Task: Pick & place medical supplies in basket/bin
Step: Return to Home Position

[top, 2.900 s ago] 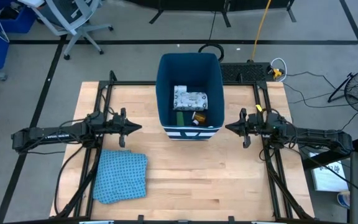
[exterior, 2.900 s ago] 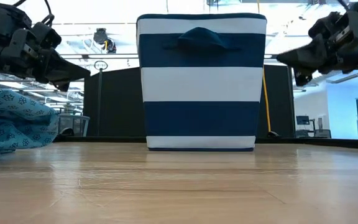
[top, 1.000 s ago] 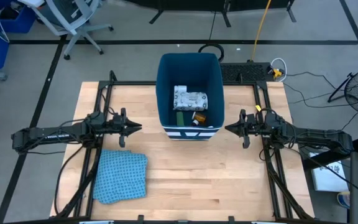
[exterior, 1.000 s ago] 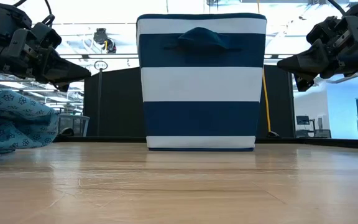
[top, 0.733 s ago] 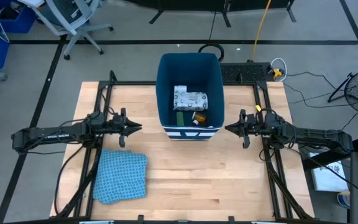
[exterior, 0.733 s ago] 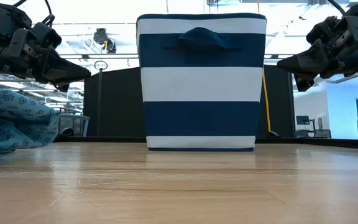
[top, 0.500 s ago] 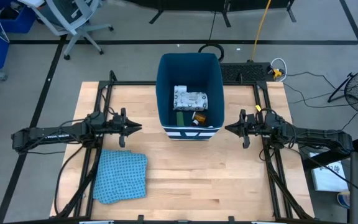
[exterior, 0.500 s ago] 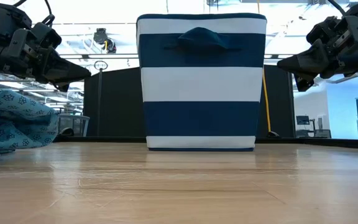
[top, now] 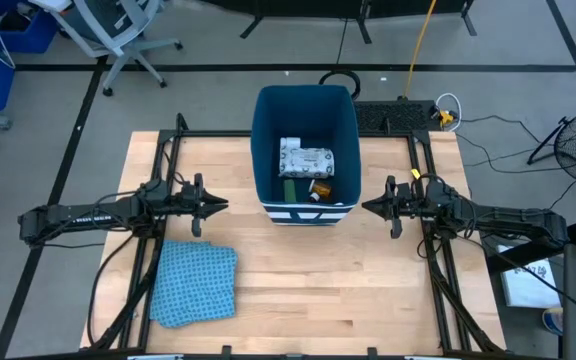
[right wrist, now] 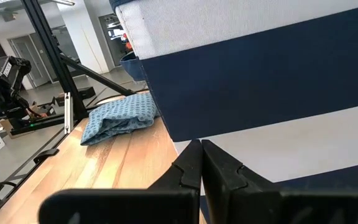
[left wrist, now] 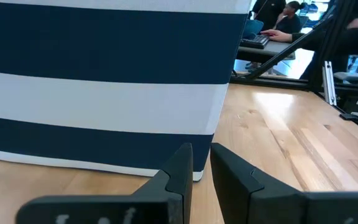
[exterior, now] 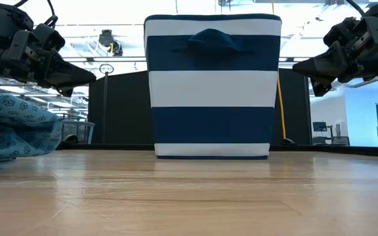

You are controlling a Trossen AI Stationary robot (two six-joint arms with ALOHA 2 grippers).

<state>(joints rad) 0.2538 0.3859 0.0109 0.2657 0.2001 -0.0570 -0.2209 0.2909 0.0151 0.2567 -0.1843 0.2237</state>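
From above, you see the bin (top: pixel 304 150) mid-counter holding the white packet (top: pixel 306 157), with the left claw (top: pixel 220 206) and right claw (top: pixel 370 207) flanking it. In each wrist view the fingers sit nearly together, holding nothing.

The tall fabric bin (top: pixel 304 105) is dark blue inside, and its outer walls run in broad dark-blue and white bands (exterior: pixel 212 88). Down in it lie a flat white packet with dark print (top: pixel 305 156), a green block (top: pixel 288 188) and a small orange piece (top: pixel 321 186). The crumpled cloth (top: pixel 196 282) near the left gripper (top: pixel 220 205) is light blue with a small darker blue pattern. Both grippers, the right gripper (top: pixel 370 207) too, are black. The tabletop (top: pixel 298 290) is pale wood with light grain.
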